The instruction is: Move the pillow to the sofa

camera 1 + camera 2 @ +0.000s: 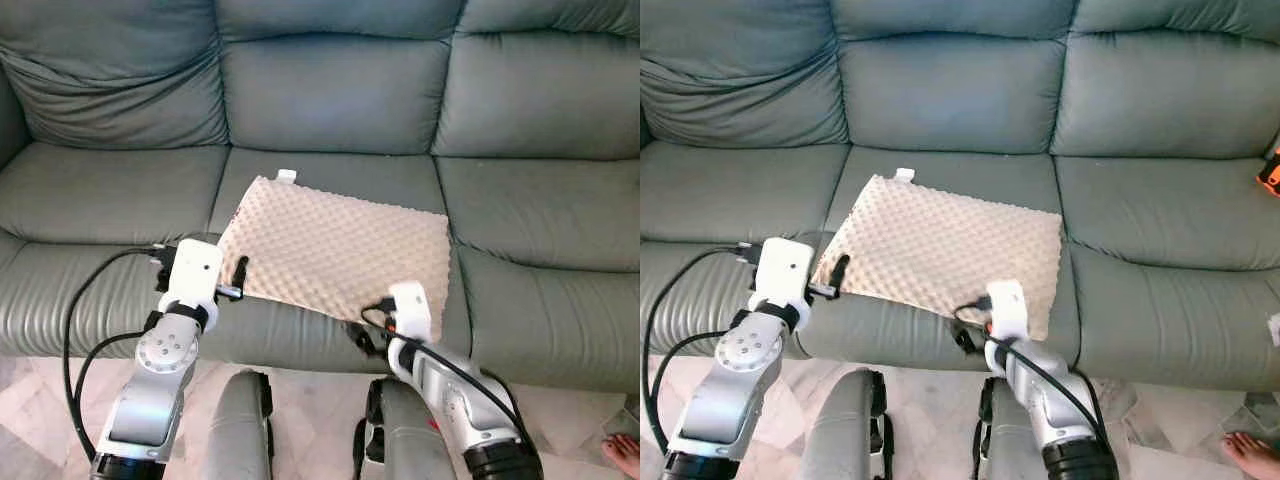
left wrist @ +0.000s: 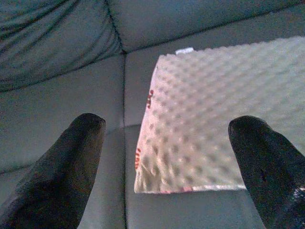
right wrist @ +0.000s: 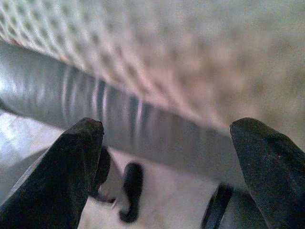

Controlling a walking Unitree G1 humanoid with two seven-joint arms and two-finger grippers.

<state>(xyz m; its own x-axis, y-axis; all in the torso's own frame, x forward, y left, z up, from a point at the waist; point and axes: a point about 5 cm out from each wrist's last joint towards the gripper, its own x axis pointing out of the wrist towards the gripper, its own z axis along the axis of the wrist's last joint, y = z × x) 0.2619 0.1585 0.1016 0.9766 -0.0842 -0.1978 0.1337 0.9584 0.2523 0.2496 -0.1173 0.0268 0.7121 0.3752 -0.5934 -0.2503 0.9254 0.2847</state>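
A beige pillow with a bumpy surface lies flat on the middle seat of the grey-green sofa, a small white tag at its far corner. My left gripper hovers at the pillow's front left corner. In the left wrist view it is open, with the pillow's corner ahead of the fingers and apart from them. My right gripper sits low at the pillow's front right edge, by the seat's front. It is open too, with the pillow and the seat's edge beyond it.
A person's bare foot rests on the tiled floor at the bottom right. A small orange object lies at the right end of the sofa. My own legs stand close to the sofa's front.
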